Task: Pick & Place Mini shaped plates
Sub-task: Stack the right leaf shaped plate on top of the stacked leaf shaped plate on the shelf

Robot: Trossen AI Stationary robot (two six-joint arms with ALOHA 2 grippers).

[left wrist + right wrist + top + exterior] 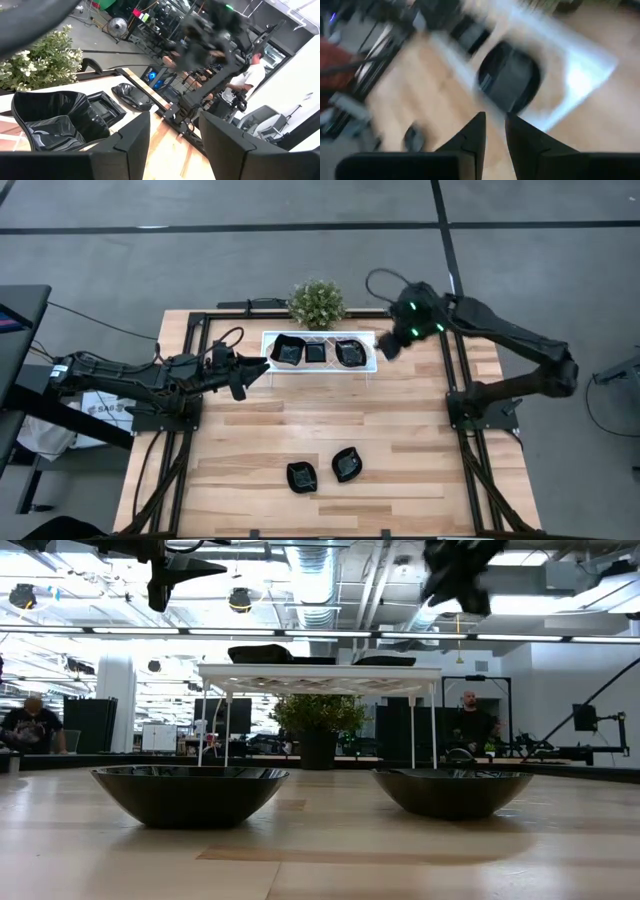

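Three mini shaped plates, glossy black, lie in the white lattice tray [368,340]: a large one at the left [288,351], a small square one [315,352] and a rounded one at the right [350,353]. Two more rest on their undersides on the table near its front edge [302,476] [347,464]. My left gripper [262,366] hovers open at the tray's left end, its fingers [131,142] with nothing between them. My right gripper [390,350] hangs above the tray's right end, slanting down over the rounded plate [510,80]. Its fingers stand a narrow gap apart, with nothing in the gap.
A small green potted plant [317,303] stands just behind the tray. The tray stands on thin legs [412,725] above the table. Black frame rails [452,370] run along both sides of the table. Bare wood lies between the tray and the two front plates. People stand in the room beyond.
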